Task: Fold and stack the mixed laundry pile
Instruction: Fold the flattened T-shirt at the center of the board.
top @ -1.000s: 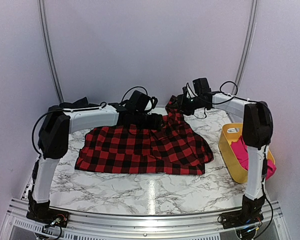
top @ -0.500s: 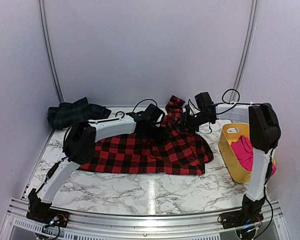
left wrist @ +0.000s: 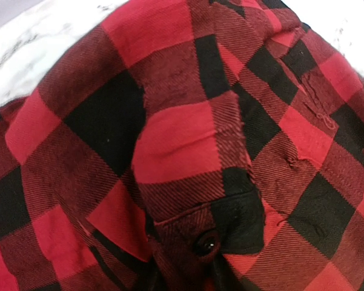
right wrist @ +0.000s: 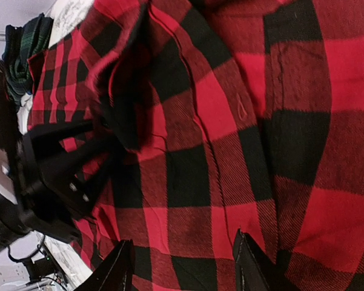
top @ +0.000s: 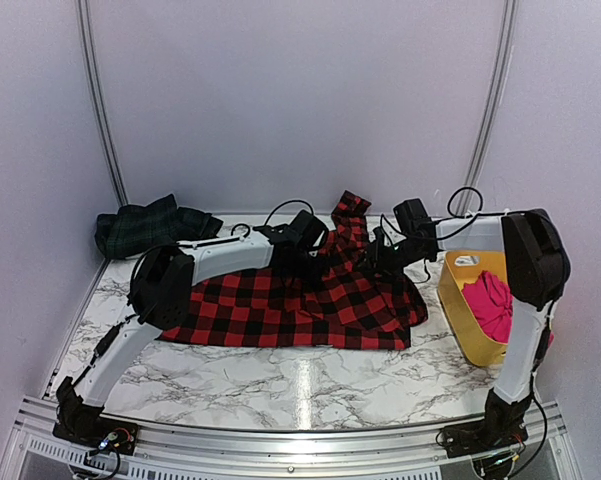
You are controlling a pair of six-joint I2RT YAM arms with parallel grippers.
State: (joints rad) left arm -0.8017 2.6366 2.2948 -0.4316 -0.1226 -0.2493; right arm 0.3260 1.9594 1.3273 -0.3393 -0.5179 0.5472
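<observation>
- Underneath, a white, grey-veined marble table (top: 230,385) carries the laundry.
- The red-and-black checked flannel garment (top: 270,305) lies spread across the table's middle, with its far right part bunched up into a peak. No lettering shows on it.
- A yellow plastic tub (top: 458,318) stands at the right edge. It has a handle hole.
- A dark green-black plaid garment (top: 145,228) sits crumpled at the far left corner.
- A plain magenta-pink garment (top: 490,298) lies in the tub.
- The left gripper (left wrist: 185,280) is closing on a gathered fold of the checked garment, beside a dark button (left wrist: 206,244).
- The right gripper (right wrist: 185,270) has its fingers apart against the same cloth. It is not gripping yet.
</observation>
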